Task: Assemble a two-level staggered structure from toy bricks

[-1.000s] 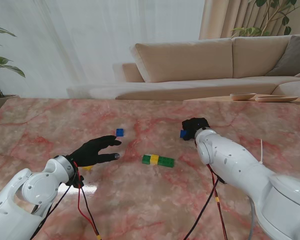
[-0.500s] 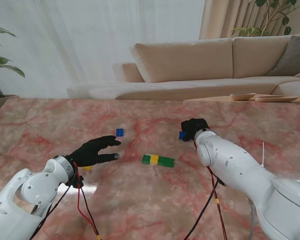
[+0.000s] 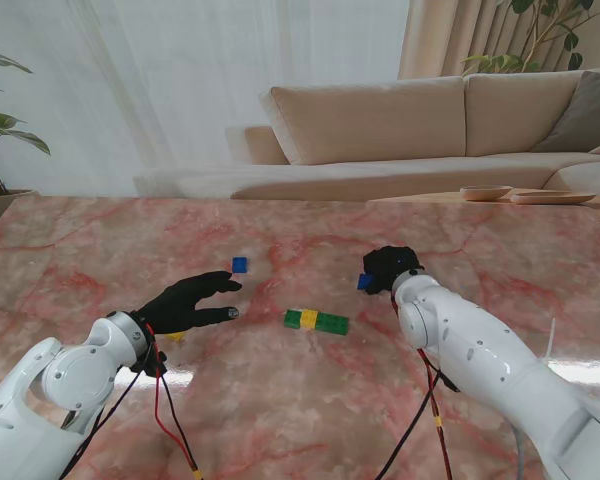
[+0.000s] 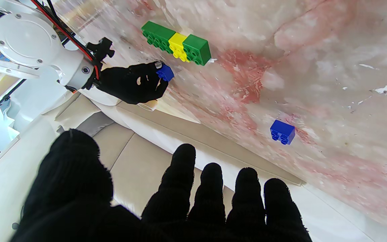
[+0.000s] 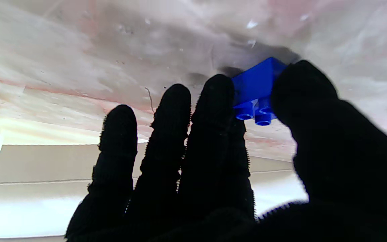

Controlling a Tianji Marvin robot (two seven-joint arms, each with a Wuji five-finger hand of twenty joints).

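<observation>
1. A row of bricks is seen lying flat on the marble table, roughly midway between the two hands: a green brick, a yellow brick and a second green brick are joined end to end, studs exposed.
2. A small blue brick is pinched between the thumb and a fingertip of the right hand; in the stand view only a sliver of it is shown at the hand's left edge, to the right of the row and a little farther from me.
3. In the right wrist view the held brick is seen just off or at the table surface, its studs turned toward the camera; contact with the table cannot be told.
4. A second loose blue brick is found on the table farther from me than the row and to its left, well apart from it.
5. The left hand is held over the table to the left of the row, fingers spread and nothing grasped; its fingertips are pointed toward the loose blue brick without touching it.
6. A small yellow piece is partly hidden at the near edge of the left hand; what it is cannot be told.
7. A beige sofa and a potted plant are seen beyond the table.
</observation>
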